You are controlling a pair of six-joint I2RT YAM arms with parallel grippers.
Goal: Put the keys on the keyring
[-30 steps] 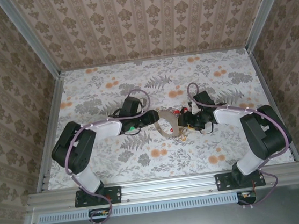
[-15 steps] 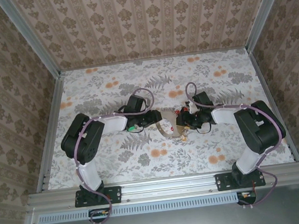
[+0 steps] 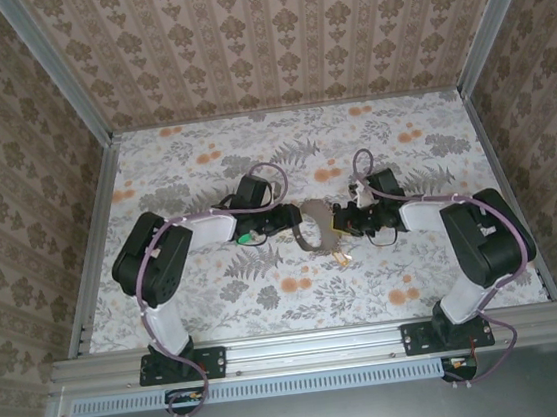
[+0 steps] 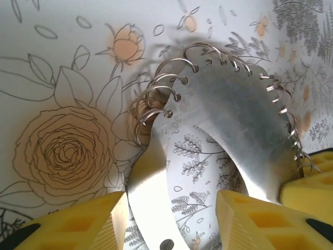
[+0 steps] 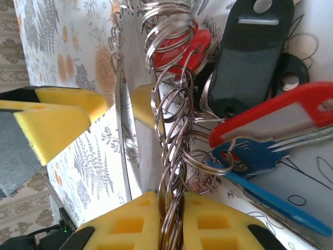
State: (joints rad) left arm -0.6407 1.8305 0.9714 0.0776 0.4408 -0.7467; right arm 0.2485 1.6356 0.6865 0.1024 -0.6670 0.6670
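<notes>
Steel keyring (image 4: 223, 120) mid-worktop; right gripper (image 5: 170, 200) pinched on its split rings (image 5: 171, 130), left gripper (image 4: 170, 208) jaws apart astride it: clamp firmly before threading keys (image 5: 281, 120)

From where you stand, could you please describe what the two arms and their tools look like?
Both the left arm and right arm have black joints and white link covers, each with a purple cable looping alongside. The left tool and right tool are black, with yellow fingers moulded with square recesses.
</notes>
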